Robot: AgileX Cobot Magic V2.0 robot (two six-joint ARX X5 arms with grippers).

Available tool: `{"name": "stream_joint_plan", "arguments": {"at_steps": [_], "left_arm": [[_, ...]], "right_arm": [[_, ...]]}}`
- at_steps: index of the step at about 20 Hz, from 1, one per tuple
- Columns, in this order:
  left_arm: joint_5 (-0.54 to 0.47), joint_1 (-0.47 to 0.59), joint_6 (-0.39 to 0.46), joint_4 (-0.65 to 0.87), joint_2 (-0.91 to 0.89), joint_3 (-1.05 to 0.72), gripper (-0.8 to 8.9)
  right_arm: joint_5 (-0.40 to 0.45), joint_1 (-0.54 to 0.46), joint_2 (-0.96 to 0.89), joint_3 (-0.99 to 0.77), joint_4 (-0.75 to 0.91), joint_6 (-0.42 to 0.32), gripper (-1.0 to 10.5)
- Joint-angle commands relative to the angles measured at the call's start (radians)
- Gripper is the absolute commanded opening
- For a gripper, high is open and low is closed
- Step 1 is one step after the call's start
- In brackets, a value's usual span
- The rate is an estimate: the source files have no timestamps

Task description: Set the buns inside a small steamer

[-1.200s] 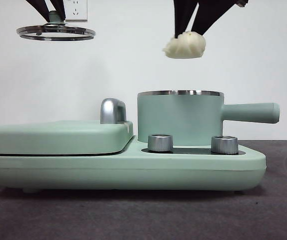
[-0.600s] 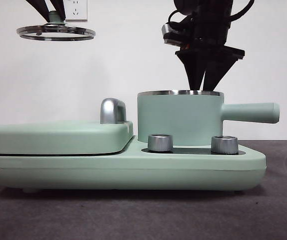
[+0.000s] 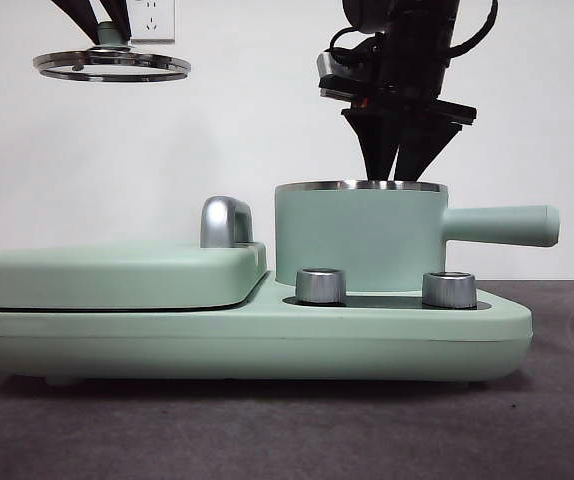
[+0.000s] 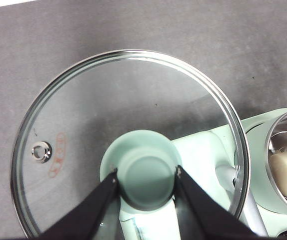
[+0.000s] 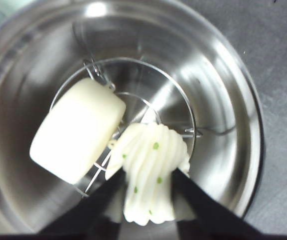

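Left pincer (image 4: pixel 146 175) held high, pointing down at a slant, jaws clamped on the lid knob (image 4: pixel 147 176). Right pincer (image 5: pixel 146 185) pointing straight down into the small steamer (image 3: pixel 359 238), jaws closed on the ridged bun (image 5: pixel 151 170).

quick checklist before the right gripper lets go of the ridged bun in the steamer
1. Right gripper inside the small steamer: ok, its jaws reach below the rim.
2. Ridged bun over the wire rack: ok, though whether it rests fully on the rack: cannot tell.
3. Jaws closed on the ridged bun: ok, one on each side.
4. Smooth bun already in: ok, lying on the rack beside the ridged one.
5. Glass lid out of the way: ok, left gripper holds it by the knob, off to the side.
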Motion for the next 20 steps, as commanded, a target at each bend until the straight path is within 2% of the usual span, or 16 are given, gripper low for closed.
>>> {"name": "stream_joint_plan", "arguments": {"at_steps": [1, 6, 11, 13, 17, 20], "left_arm": [[0.007, -0.003, 0.006, 0.015, 0.000, 0.034, 0.15], [0.007, -0.003, 0.006, 0.014, 0.000, 0.034, 0.15], [0.007, -0.004, 0.002, 0.012, 0.000, 0.034, 0.15], [0.007, -0.013, -0.002, 0.011, 0.000, 0.034, 0.15], [0.007, -0.042, -0.005, 0.012, 0.000, 0.034, 0.15], [0.007, -0.083, -0.005, 0.011, 0.000, 0.034, 0.15]], "right_arm": [[0.002, 0.004, 0.026, 0.021, 0.014, -0.009, 2.7], [0.005, 0.000, 0.025, 0.027, 0.026, -0.009, 3.0], [0.005, -0.002, -0.020, 0.132, -0.114, -0.007, 3.0], [0.016, -0.002, -0.072, 0.135, -0.150, -0.011, 3.0], [0.107, -0.004, -0.195, 0.120, -0.237, -0.016, 3.0], [0.106, -0.004, -0.342, 0.047, -0.237, -0.016, 3.0]]}}
